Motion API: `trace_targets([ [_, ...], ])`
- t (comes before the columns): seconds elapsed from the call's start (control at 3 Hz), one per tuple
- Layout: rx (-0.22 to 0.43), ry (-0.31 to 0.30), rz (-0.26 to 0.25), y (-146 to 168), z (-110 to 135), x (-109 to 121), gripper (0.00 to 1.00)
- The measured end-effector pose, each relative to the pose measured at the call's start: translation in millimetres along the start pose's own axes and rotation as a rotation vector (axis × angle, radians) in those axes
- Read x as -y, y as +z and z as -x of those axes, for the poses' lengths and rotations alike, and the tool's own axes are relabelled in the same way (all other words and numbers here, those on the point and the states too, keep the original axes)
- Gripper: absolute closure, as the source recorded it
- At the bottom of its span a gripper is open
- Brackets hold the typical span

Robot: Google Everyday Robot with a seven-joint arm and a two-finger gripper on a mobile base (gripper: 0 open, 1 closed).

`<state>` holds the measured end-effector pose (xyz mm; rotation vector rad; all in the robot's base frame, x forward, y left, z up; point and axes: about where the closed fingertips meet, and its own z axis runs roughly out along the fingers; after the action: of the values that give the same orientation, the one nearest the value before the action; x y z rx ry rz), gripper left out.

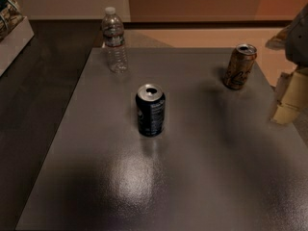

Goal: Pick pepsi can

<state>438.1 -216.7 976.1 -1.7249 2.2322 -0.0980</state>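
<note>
— What comes nearest on the table (202,177)?
— Its grey top, shiny, with a patch of glare at the front. Just past that, near the middle, stands the pepsi can (150,110): upright, dark navy-black, small white print on its side, a silver top with a dark opening. What is inside it I cannot tell.
— And the gripper (288,97)?
— At the right edge of the view, pale and blocky, about level with the pepsi can and well apart from it. Whether it is wide or narrow I cannot tell.
— Further back?
— A tan can (239,67) stands upright near the far right corner, its top showing an opening too. A water bottle (114,40), clear with its white cap on, stands at the far left corner. Off the table, far left, a white box (14,40) holds something patterned
</note>
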Motion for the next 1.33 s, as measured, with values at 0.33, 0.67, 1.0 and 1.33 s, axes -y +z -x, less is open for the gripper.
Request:
trace_targets([
  [0.33, 0.000, 0.000, 0.000, 0.0, 0.0, 0.0, 0.00],
  [0.67, 0.026, -0.005, 0.017, 1.2, 6.3, 1.4, 0.00],
  [1.0, 0.094, -0.024, 0.052, 13.5, 25.4, 3.6, 0.00],
  [1.33, 0.164, -0.052, 0.097, 30.3, 50.1, 1.0, 0.00],
])
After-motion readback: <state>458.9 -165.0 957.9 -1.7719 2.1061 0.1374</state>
